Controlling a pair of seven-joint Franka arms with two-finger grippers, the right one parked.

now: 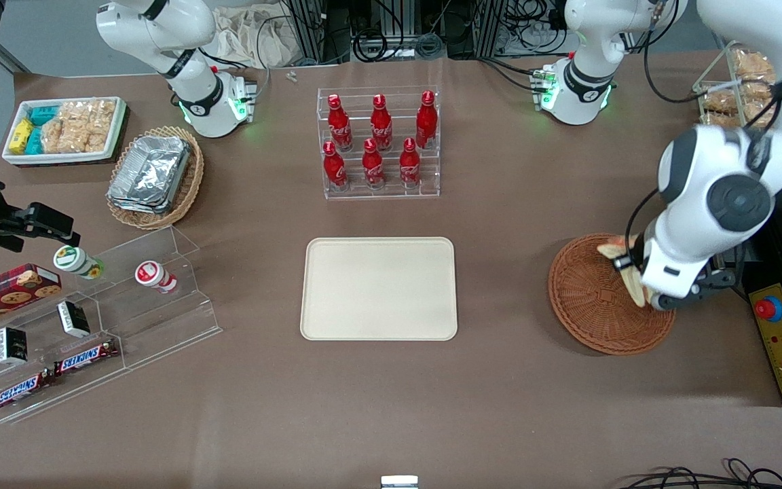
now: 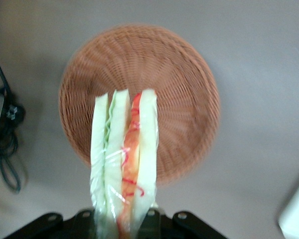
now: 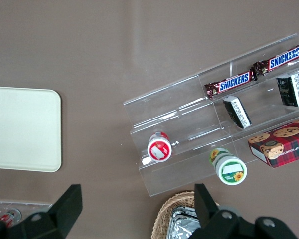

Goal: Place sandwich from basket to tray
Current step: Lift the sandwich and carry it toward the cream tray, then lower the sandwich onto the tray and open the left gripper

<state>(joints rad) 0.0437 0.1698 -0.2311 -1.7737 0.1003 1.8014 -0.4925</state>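
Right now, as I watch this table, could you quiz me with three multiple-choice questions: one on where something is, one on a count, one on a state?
1. Where is the sandwich?
A. Lying flat on the tray
B. Held above the basket
C. In the bottle rack

2. How many red bottles stand in the clear rack?
A. Four
B. Six
C. Eight

3. What is the state of the tray?
A. Bare
B. Holding a sandwich
C. Stacked with foil containers

Answers:
1. B: the wrist view shows the gripper clamping the sandwich, with the round basket below it.
2. B: the front view shows three bottles in each of two rows.
3. A: nothing rests on its cream surface.
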